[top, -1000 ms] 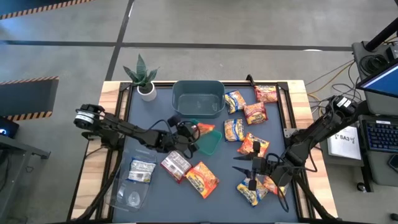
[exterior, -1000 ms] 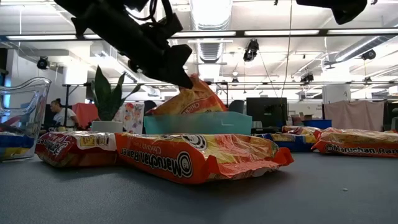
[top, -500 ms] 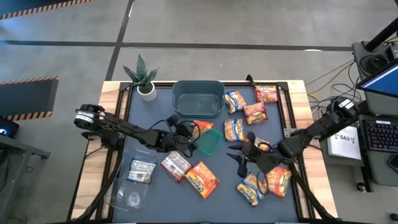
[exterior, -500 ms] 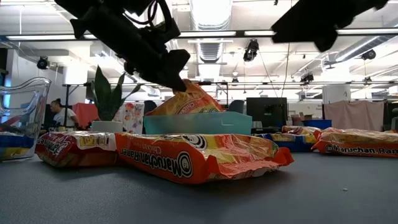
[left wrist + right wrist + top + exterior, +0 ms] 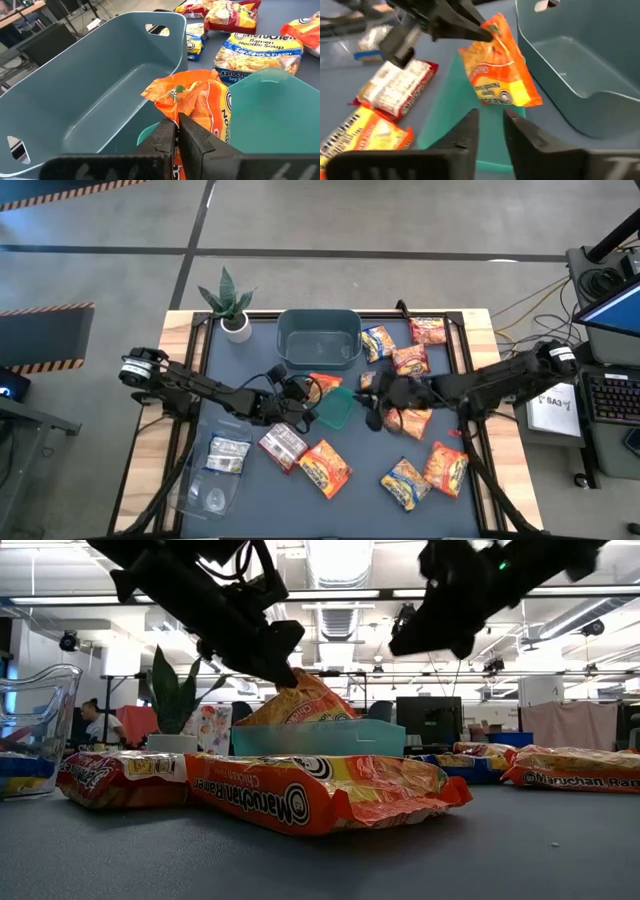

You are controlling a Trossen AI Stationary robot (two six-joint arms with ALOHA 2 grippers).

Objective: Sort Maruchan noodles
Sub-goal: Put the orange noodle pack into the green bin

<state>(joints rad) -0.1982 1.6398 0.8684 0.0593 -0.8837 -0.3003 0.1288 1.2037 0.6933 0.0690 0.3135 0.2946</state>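
One orange packet point(image 5: 326, 386) clamped by its crimped edge in the left hand point(image 5: 303, 390), hanging over the green tray point(image 5: 338, 414), on the near side of the teal tub point(image 5: 318, 338). Probably best to lift clear of the tub wall before letting go, keeping off the right hand point(image 5: 377, 408), fingers slightly apart and empty, just right of the tray. From above, other packets point(image 5: 325, 465) scattered across the counter point(image 5: 240, 355); from both wrists, the pinch itself.

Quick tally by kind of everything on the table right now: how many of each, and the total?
Noodle packets: 11
Teal tub: 1
Green tray: 1
Clear container: 1
Potted plant: 1
Total: 15
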